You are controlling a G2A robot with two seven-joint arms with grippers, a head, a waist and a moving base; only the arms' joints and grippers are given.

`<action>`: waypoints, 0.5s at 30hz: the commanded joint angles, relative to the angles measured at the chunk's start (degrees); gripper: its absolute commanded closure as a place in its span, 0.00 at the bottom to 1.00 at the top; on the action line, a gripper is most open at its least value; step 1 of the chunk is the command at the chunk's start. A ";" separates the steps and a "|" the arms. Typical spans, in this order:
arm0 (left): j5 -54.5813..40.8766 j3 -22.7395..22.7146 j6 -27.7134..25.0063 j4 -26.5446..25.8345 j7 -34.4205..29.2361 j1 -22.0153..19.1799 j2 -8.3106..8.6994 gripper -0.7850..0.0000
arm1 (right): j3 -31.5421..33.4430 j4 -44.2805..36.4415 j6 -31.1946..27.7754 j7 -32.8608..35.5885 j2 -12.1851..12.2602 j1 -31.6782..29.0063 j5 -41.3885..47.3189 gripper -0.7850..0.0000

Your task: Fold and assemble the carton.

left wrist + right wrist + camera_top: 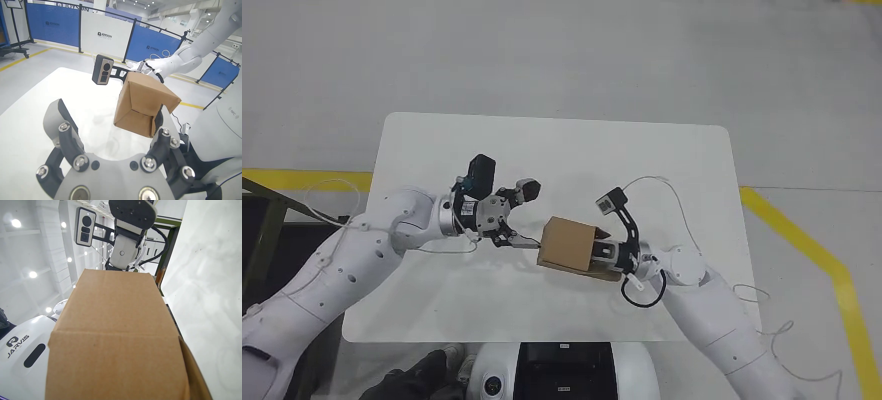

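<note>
A brown carton (pixel 570 242) hangs well above the white table (pixel 642 160), near its front middle. My right gripper (pixel 609 256) holds it by the end toward the right arm, with the fingers hidden behind the cardboard. The opposite end (pixel 140 106) has its flaps folded inward. My left gripper (pixel 524 215) stands open at that end. One of its fingers (pixel 162 117) touches the carton's lower corner and the other (pixel 62 113) is apart from it. In the right wrist view the carton's side (pixel 117 317) lies close, with the left arm's wrist (pixel 126 251) beyond it.
Bare table surface (pixel 37 106) stretches to the left of and behind the carton. Yellow floor lines (pixel 802 235) run past the table's sides. Blue and white barrier panels (pixel 105 34) stand in the room behind.
</note>
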 commanded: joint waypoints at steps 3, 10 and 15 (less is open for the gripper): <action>-0.36 -0.09 0.11 0.19 -1.61 -0.06 -0.63 0.00 | -0.30 -0.33 0.09 0.04 -0.02 -0.01 -0.10 1.00; -0.52 -1.05 -0.22 0.18 -3.16 0.35 -1.40 0.00 | -1.54 -0.38 0.36 0.16 -0.28 0.37 0.05 1.00; -0.46 -2.06 -0.22 -0.19 -3.65 1.04 -1.65 0.00 | -1.62 -0.01 0.06 -0.05 -0.33 0.51 0.35 1.00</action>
